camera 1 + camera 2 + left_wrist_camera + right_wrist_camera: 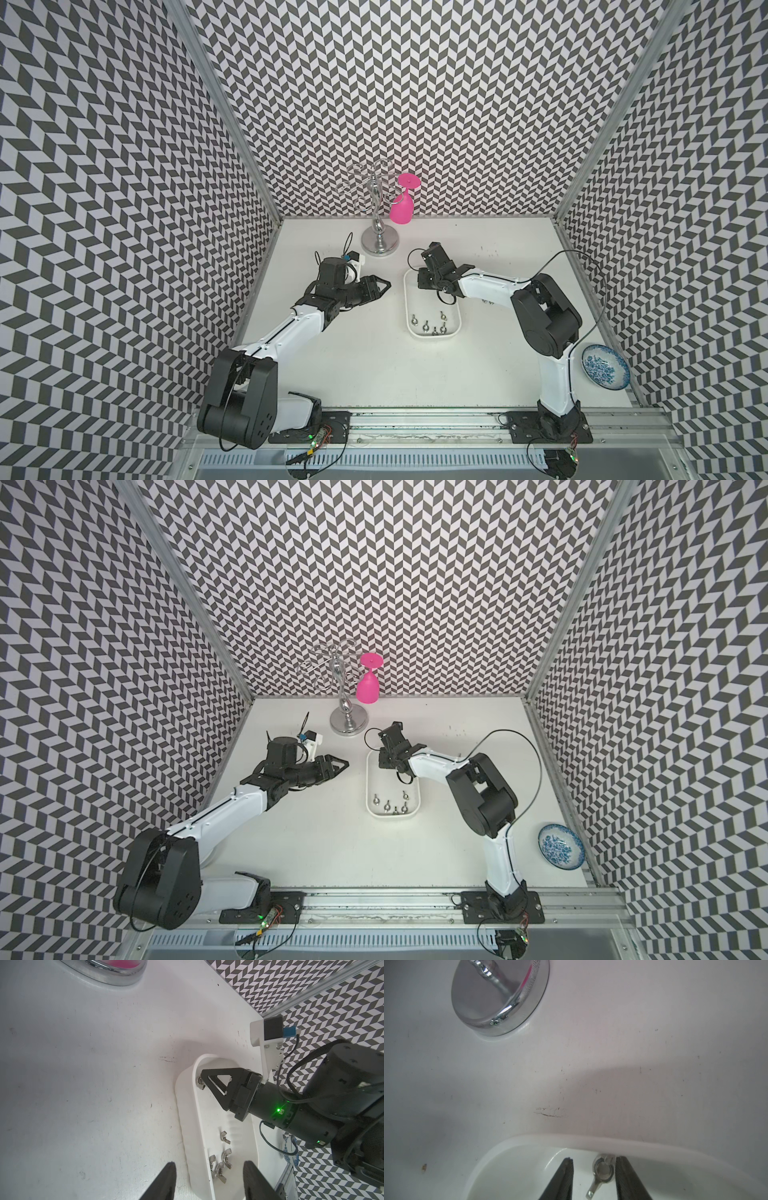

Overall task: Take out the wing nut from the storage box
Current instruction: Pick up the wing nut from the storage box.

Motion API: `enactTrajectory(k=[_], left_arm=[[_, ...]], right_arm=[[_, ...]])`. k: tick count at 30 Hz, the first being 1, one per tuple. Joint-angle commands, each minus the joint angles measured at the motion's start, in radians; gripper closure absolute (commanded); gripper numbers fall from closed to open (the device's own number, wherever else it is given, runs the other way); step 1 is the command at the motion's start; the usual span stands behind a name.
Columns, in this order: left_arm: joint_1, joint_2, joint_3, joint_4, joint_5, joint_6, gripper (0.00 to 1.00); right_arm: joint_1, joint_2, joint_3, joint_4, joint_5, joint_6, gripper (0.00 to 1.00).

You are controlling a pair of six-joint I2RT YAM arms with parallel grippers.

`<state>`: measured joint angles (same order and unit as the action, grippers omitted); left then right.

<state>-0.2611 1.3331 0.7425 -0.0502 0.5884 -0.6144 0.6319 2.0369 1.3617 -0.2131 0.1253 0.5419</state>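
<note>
Black fingertips (565, 1172) of the right tool (594, 1159) are seen closest, inside the far end of the storage box (571, 1141). They are spread apart, and one wing nut (602, 1169) is bracketed between them. It lies just against one finger while a clear gap is left to the other, so nothing is clamped. That nut is found on the box floor, close up to the end wall.

In both top views the box is shown lying flat near the middle of the worktop (353, 374), with the right arm (490, 286) reaching over it. Several more wing nuts (425, 325) are scattered at its near end, well apart from the right tool.

The left tool (386, 286) is held above bare worktop beside the box, apart from it and pointed toward it. In the left wrist view its fingers are seen spread with nothing between them.

A chrome glass stand (380, 243), with a pink glass (402, 205) hung upside down on it, is placed at the back. A blue-patterned bowl (605, 368) is set near the right edge.
</note>
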Motion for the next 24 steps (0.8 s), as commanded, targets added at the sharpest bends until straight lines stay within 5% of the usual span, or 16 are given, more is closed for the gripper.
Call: enactTrajectory(k=[1,17,24], left_arm=[[0.006,-0.022,-0.013,-0.002,0.024,0.018,0.45],[0.008,-0.025,-0.024,0.015,0.033,0.010,0.45],[0.011,-0.024,-0.025,0.017,0.034,0.006,0.45]], right_arm=[[-0.004,0.008,0.005,0.007,0.024,0.005,0.62],[-0.013,0.096,0.088,-0.022,0.062,0.004,0.62],[-0.017,0.128,0.078,0.000,0.063,-0.017,0.71]])
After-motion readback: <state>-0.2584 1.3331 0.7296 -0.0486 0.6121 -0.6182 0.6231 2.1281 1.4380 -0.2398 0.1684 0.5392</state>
